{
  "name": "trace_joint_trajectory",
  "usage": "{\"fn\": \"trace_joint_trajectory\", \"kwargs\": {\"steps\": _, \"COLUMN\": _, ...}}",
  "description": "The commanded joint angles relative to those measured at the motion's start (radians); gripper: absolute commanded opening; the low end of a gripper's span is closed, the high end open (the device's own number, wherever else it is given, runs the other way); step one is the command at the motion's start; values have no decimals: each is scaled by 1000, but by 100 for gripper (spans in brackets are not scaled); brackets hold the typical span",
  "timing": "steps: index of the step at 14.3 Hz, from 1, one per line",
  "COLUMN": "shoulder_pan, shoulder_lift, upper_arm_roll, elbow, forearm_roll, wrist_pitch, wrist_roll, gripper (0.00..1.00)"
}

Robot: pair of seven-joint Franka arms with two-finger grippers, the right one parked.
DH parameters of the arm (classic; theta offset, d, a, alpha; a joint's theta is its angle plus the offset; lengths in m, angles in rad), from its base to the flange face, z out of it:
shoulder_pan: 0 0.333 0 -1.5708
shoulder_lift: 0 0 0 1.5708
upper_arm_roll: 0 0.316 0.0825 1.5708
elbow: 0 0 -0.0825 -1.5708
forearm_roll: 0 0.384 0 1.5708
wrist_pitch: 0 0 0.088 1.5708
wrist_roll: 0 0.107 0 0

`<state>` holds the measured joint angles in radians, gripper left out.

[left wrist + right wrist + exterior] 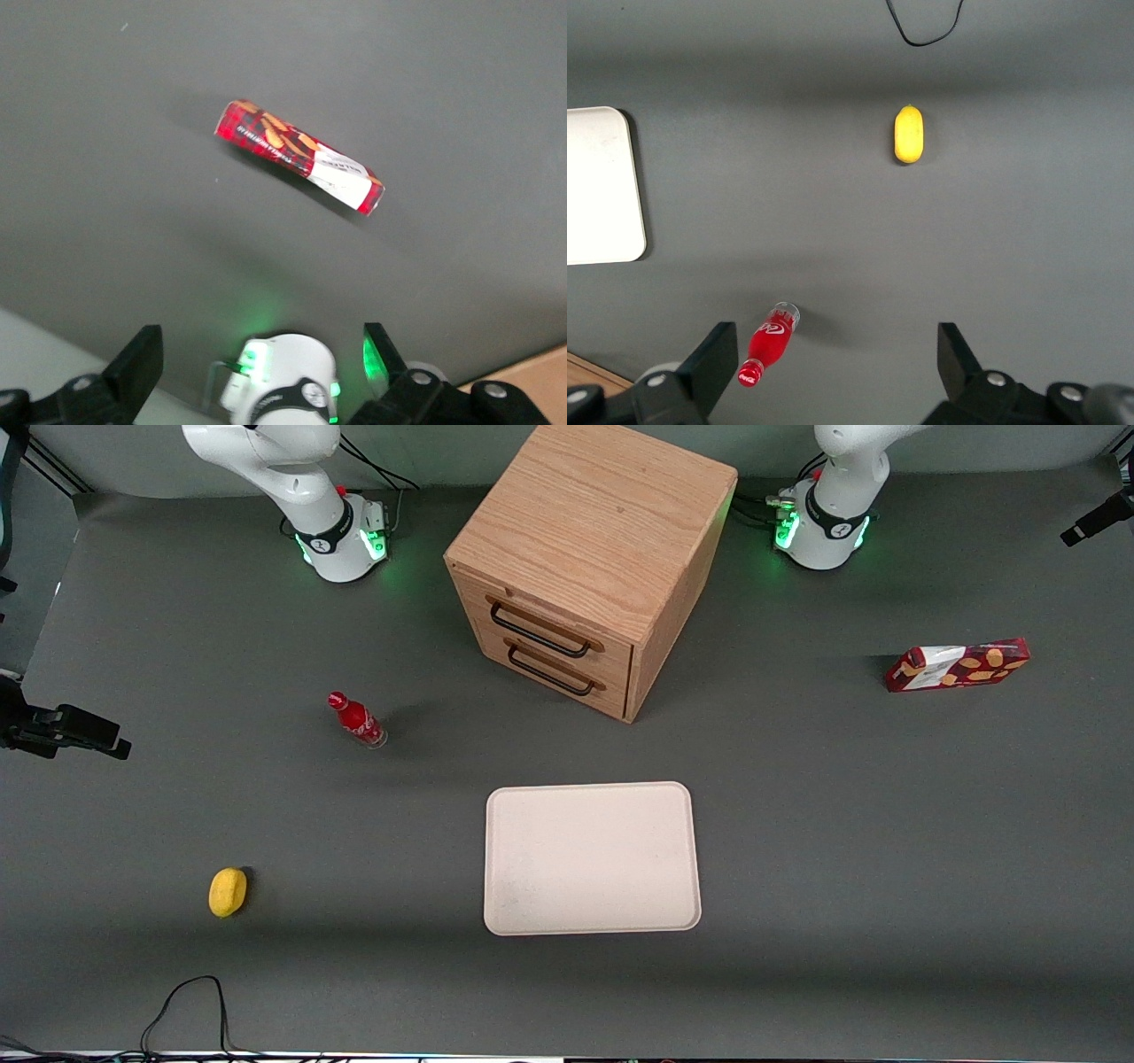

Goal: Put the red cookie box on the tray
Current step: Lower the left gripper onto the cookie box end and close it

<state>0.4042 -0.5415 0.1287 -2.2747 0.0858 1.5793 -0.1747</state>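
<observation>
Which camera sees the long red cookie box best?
The left wrist view: the long slim dark-red cookie box lies whole on the grey table, below the open gripper, with its cookie pictures and white end panel clear. The front view shows the box small, toward the working arm's end. The right wrist view misses it.

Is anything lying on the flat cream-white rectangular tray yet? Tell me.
No: the cream-white tray is bare, the dark-red cookie box stands on the table toward the working arm's end, and the open gripper hangs above it.
</observation>
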Motion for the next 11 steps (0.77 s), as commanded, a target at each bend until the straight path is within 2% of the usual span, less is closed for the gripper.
{"fn": "trace_joint_trajectory", "kwargs": {"steps": 1, "shoulder_pan": 2, "shoulder_lift": -28, "upper_arm_roll": -23, "elbow": -13, "forearm_roll": 8, "wrist_pitch": -12, "wrist_roll": -291, "gripper": 100}}
{"fn": "trace_joint_trajectory", "kwargs": {"steps": 3, "shoulder_pan": 5, "shoulder_lift": -31, "upper_arm_roll": -21, "elbow": -13, "forearm_roll": 5, "wrist_pitch": 13, "wrist_roll": -516, "gripper": 100}}
{"fn": "trace_joint_trajectory", "kwargs": {"steps": 6, "shoulder_pan": 7, "shoulder_lift": -41, "upper_arm_roll": -21, "elbow": -13, "forearm_roll": 2, "wrist_pitch": 56, "wrist_roll": -763, "gripper": 100}}
{"fn": "trace_joint_trajectory", "kwargs": {"steps": 11, "shoulder_pan": 19, "shoulder_lift": -63, "upper_arm_roll": -5, "elbow": -147, "forearm_roll": -1, "wrist_pitch": 206, "wrist_roll": -822, "gripper": 100}}
